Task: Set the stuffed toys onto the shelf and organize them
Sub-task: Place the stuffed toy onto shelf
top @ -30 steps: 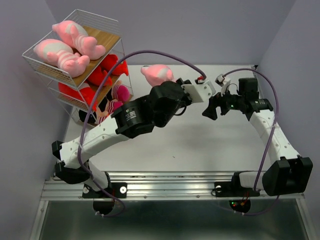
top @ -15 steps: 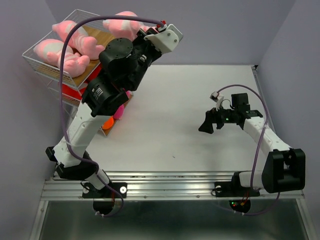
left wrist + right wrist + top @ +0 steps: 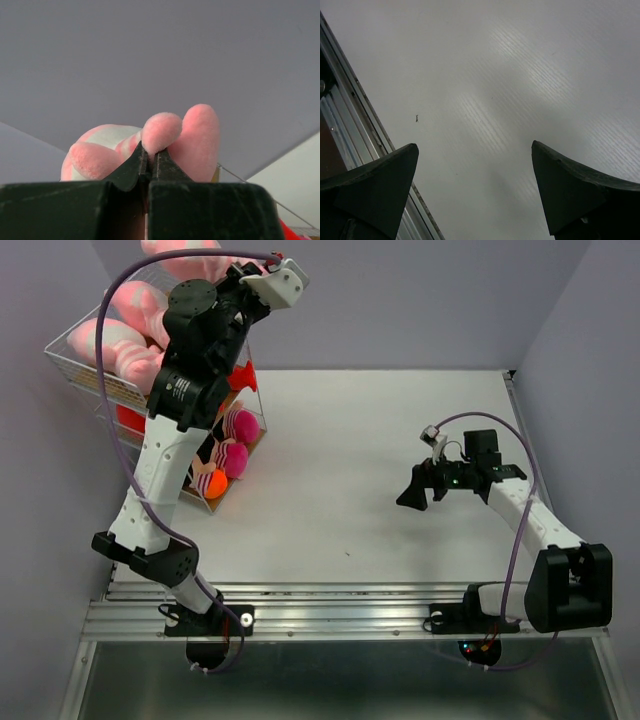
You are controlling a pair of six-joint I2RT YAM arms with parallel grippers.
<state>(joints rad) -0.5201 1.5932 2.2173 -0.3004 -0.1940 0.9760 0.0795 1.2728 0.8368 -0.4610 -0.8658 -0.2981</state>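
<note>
In the overhead view, locate the shelf (image 3: pixel 72 368) at the upper left of the frame, standing on the tabletop (image 3: pixel 350 460) against the left wall. Its top tier carries two pink striped toys (image 3: pixel 105 348) lying side by side. The tier below holds red toys (image 3: pixel 240 375), and the bottom tier holds dolls in pink-striped clothes (image 3: pixel 238 426). The left arm (image 3: pixel 165 455) rises from the lower left and reaches up over the shelf. The left jaws are at the top edge of the frame, clamped on another pink plush toy (image 3: pixel 185 246) that is held above the top tier and is partly cut off by the frame edge. The right arm (image 3: pixel 530 525) is at centre right, and the right jaws stand apart and empty above bare tabletop, well apart from the shelf. In the left wrist view, confirm that the left jaws are together at lower centre, pinching a rounded limb of the pink plush toy (image 3: pixel 200 135), with its pink-and-white striped body behind it. A thin wire of the shelf (image 3: pixel 240 178) crosses at lower right. In the right wrist view, confirm that the right jaws are spread wide with nothing between them. Only the tabletop (image 3: pixel 520 75) shows beneath, with a metal rail (image 3: pixel 350 135) along the left edge.
</note>
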